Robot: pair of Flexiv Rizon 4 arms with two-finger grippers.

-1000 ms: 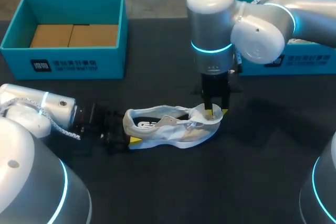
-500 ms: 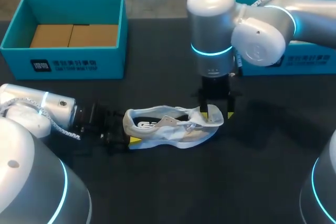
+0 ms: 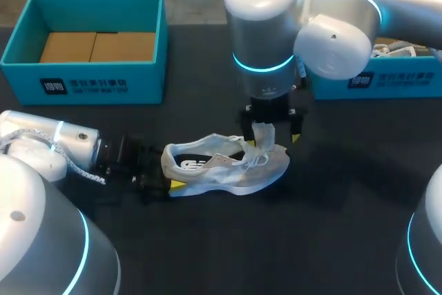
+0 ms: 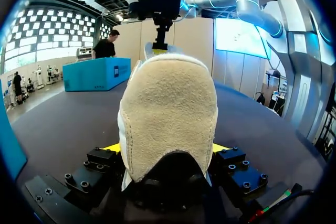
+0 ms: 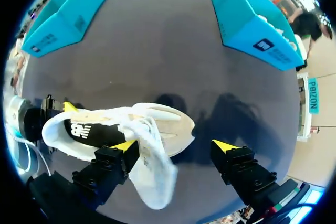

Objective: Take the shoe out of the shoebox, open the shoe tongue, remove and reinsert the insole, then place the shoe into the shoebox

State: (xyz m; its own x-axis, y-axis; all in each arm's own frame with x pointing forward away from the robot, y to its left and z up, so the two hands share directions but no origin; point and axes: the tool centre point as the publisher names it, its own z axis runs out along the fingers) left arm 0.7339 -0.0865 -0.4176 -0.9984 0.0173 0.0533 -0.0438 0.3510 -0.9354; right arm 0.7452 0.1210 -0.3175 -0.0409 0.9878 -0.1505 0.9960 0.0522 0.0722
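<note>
White shoe (image 3: pixel 228 169) sole-down on the dark table (image 3: pixel 331 226), mid-scene, toe to the right, heel clamped from both sides by the left gripper (image 4: pixel 167 148). Tongue (image 3: pixel 263 136) standing up against one finger of the right gripper (image 5: pixel 175 145), spread wide above the toe end. Well apart at the far edge, one teal shoebox (image 3: pixel 90 84) on the left, another (image 3: pixel 394 81) on the right.

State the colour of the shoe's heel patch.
Beige on the shoe, clearest in the left wrist view.
</note>
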